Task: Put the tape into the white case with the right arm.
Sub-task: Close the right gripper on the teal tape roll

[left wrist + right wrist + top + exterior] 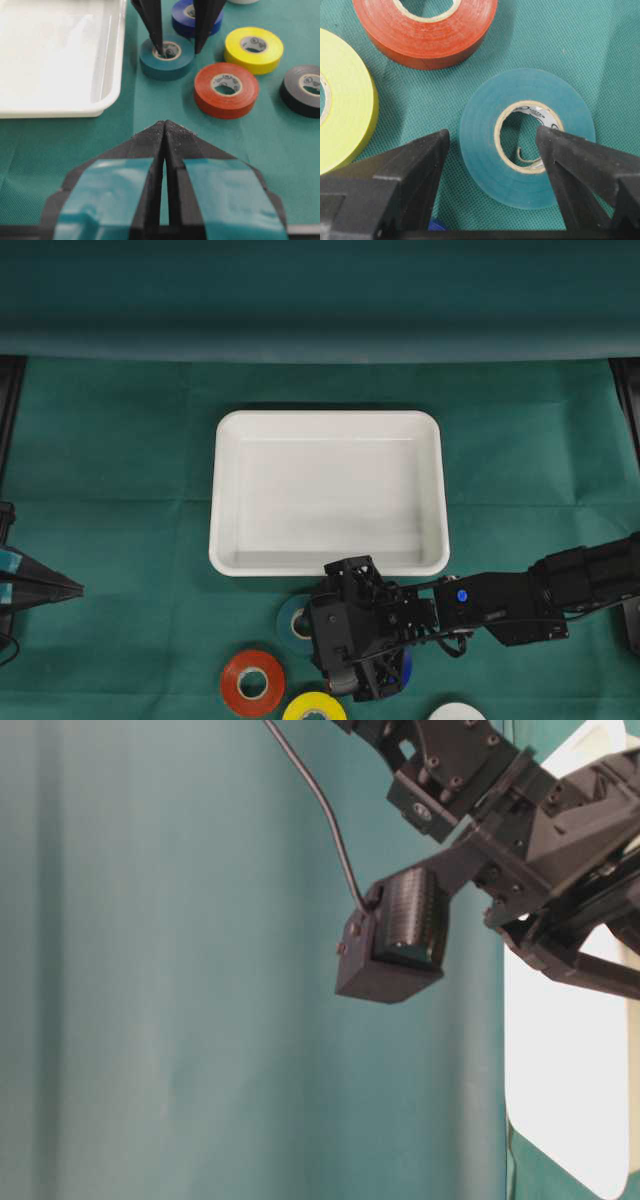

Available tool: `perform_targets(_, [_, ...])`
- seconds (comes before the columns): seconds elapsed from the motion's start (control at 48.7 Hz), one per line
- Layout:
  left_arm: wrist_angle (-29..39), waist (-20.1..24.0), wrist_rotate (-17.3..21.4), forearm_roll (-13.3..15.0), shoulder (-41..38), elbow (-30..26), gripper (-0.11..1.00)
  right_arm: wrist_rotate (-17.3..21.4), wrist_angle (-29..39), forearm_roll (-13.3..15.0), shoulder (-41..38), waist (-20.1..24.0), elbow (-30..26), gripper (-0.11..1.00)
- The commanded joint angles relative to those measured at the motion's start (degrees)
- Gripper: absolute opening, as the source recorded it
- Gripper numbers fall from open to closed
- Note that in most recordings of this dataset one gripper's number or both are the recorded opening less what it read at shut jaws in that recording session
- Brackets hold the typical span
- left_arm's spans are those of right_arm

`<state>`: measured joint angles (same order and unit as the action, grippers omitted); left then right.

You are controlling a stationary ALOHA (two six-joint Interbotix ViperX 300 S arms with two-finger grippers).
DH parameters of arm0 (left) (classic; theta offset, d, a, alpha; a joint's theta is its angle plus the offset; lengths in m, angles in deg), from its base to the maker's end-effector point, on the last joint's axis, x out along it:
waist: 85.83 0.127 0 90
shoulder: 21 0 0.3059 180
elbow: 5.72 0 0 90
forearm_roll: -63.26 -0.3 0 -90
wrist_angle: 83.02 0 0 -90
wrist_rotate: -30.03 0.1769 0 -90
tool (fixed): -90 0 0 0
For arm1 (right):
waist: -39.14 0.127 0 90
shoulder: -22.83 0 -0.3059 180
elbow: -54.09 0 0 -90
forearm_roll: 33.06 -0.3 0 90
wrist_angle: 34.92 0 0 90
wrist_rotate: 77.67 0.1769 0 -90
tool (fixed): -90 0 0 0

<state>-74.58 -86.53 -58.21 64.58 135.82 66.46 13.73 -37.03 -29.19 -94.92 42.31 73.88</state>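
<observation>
**Desk:** What is the step in hand?

**Photographer:** The approach to the grasp. The right gripper (492, 137), all black, hangs over the teal tape roll (527, 137) with its jaws wide apart: one fingertip (156, 42) sits in the roll's cardboard core, the other stands outside the rim on the side toward the blue roll (192, 15). One wall of the roll lies between them. Nothing is held yet.

**Desk:** And where does the roll lie?

**Photographer:** Flat on the green cloth (120, 500), just beside the near rim of the white case (328, 492), which holds no tape.

**Desk:** What does the next move call for?

**Photographer:** As I judge it, closing the jaws on that wall of the roll, then a lift high enough to clear the raised rim and a short carry over into the case. The red roll (226, 90) and the blue one sit close, so the outer finger has little room to spare.

**Desk:** The count?

**Photographer:** One case. Six rolls in view across the pictures: teal, blue, red, yellow (253, 49), black (304, 90) and a white one (457, 712) at the frame's edge. Two arms; the left gripper (164, 131), with its light-blue bands, sits well back, its tips pressed together on nothing.
</observation>
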Motion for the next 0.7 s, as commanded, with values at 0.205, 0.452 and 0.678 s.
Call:
perform_targets(0.205, [-0.5, 0.1, 0.0, 0.0, -0.8, -0.6, 0.00, 0.1, -0.2, 0.0, 0.9, 0.1, -1.6, 0.54])
perform_targets(0.452, [-0.5, 0.1, 0.0, 0.0, -0.7, -0.6, 0.00, 0.1, 2.2, 0.0, 0.9, 0.4, -2.5, 0.00])
perform_targets(0.678, [-0.5, 0.1, 0.0, -0.1, -0.6, -0.6, 0.00, 0.1, 3.9, 0.0, 1.3, 0.8, -3.3, 0.00])
